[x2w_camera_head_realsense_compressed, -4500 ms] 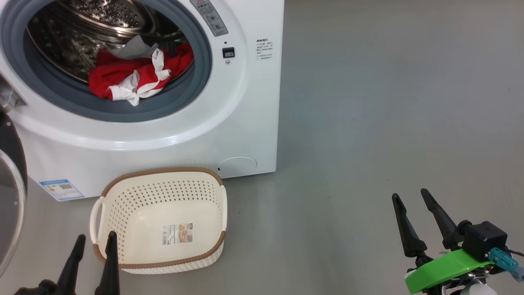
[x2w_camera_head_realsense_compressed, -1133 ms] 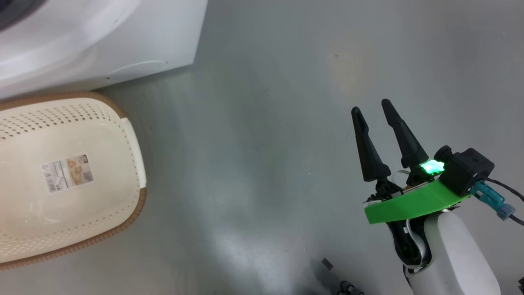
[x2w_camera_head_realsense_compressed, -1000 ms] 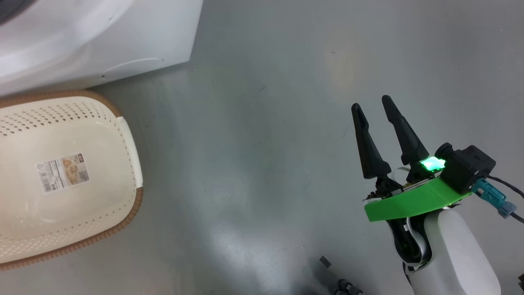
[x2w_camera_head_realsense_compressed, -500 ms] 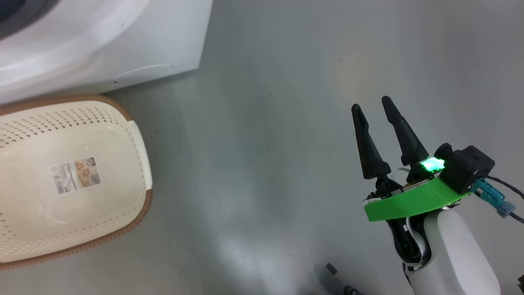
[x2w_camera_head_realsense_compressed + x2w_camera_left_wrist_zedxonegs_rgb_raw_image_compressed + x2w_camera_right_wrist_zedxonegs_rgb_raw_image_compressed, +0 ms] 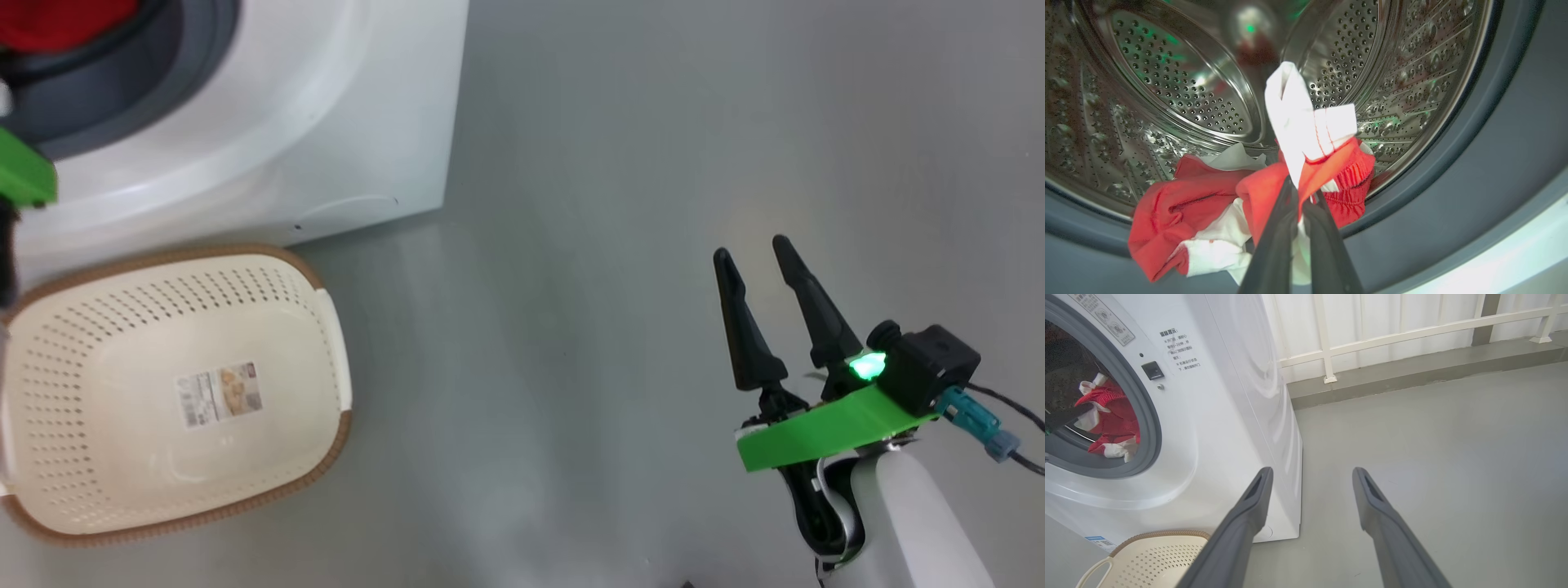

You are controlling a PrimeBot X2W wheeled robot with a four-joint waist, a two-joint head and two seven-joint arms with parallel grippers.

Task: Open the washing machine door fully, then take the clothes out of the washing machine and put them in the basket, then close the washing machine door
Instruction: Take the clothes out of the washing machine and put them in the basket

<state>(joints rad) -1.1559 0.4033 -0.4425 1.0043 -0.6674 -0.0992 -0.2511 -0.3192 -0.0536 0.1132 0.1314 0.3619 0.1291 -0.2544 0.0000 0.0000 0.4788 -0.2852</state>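
Left gripper (image 5: 1300, 192): clamped tight on a fold of the clothes (image 5: 1200, 204), reaching into the mouth of the washing machine (image 5: 286, 122); dark fingers (image 5: 1278, 241) pressed together with red and white fabric pinched between them.
Clothes: bunched at the lower front of the washing machine's drum (image 5: 1188, 94); raised at the pinch, with a white band standing up above the fingertips; red folds and white bands sagging over the drum's lip toward the grey gasket (image 5: 1453, 163); a pale piece tucked behind the red.
Right gripper (image 5: 751, 249): spread wide, holding nothing, poised above the grey floor (image 5: 612, 163) well to the right of the washing machine; green light glowing at its wrist.
Basket (image 5: 98, 327): on the floor just in front of the washing machine, below its opening; cream perforated walls, brown rim, paper sticker (image 5: 219, 395) plain on its bottom.
Washing machine: white front-loader, round opening uncovered in the right wrist view, red cloth showing inside the grey ring.
Railing (image 5: 1412, 332): white bars along the wall behind the washing machine, past its right side.
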